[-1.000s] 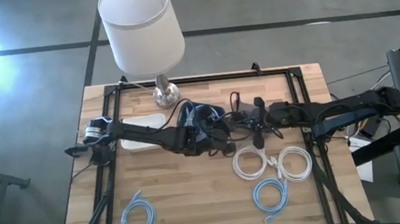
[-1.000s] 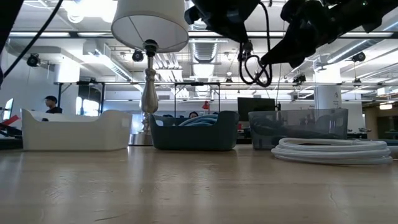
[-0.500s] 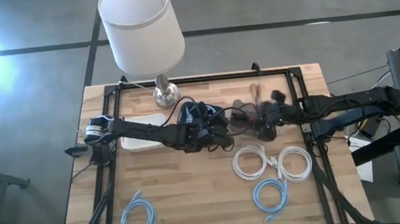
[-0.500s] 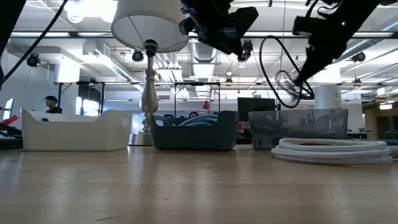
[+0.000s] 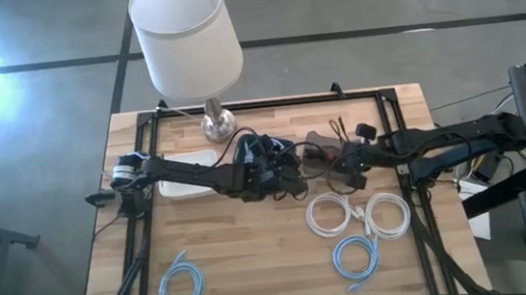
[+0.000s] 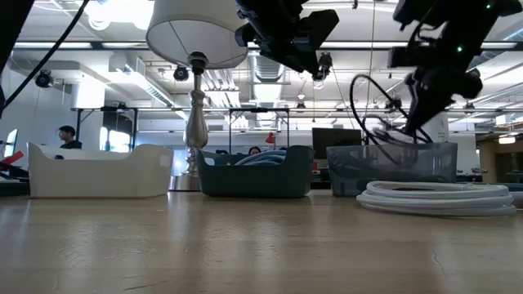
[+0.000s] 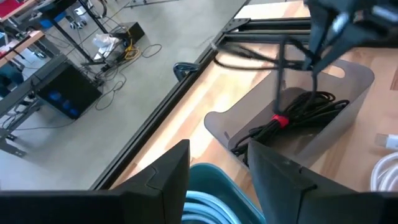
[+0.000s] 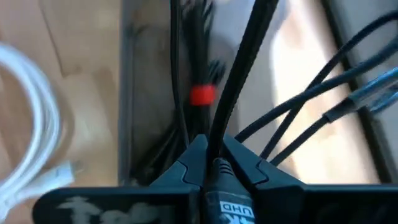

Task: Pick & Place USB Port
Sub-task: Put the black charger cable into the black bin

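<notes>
The black USB cable (image 8: 239,93) hangs looped from the right tool (image 8: 210,163), whose fingers are pinched tight on it, above the translucent grey plastic bin (image 7: 348,106) near the bench's (image 5: 254,255) back edge; that bin already holds a black cable bundle with a red tie (image 7: 280,119). The left tool (image 7: 217,180), fingers spread and empty, hovers over the neighbouring dark teal bin (image 6: 253,175) holding pale blue cable. Coiled white cables (image 5: 361,214) lie toward the front right corner.
</notes>
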